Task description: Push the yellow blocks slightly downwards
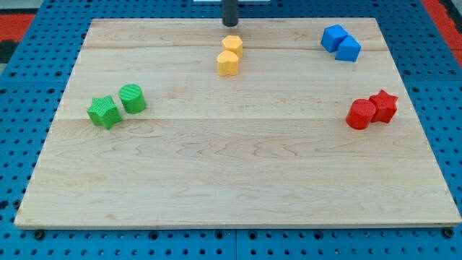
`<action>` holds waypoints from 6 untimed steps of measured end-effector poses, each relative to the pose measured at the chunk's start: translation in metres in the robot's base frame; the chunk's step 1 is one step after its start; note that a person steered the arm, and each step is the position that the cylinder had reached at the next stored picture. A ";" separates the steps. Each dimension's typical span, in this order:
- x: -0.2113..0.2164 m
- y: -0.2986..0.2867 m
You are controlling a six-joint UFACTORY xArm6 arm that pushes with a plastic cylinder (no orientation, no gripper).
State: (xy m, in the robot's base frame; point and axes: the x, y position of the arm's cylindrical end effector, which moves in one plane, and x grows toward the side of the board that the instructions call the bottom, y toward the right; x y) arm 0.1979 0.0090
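Near the view's top centre of the pale wooden board (231, 180), my tip (229, 24) sits just above the two yellow blocks, very close to the upper one, contact hard to tell. Upper yellow hexagonal block (232, 44) and lower yellow heart-like block (228, 63) touch each other, stacked as a short column running top to bottom, so the pair's long axis lines up with the push direction. Both lie straight toward the view's bottom from my tip, nearly centred under it. Rod comes in upright from the top edge, only its dark lower end showing; it holds nothing, being a bare rod. Judgement: a short straight downward slide should carry both. Well apart: green star block (103, 112) with green cylinder block (133, 98) at left, two blue blocks (341, 42) top right, red cylinder block (360, 115) with red star block (383, 105) at right.
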 end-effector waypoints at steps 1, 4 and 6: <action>0.000 0.003; 0.136 0.003; 0.142 0.003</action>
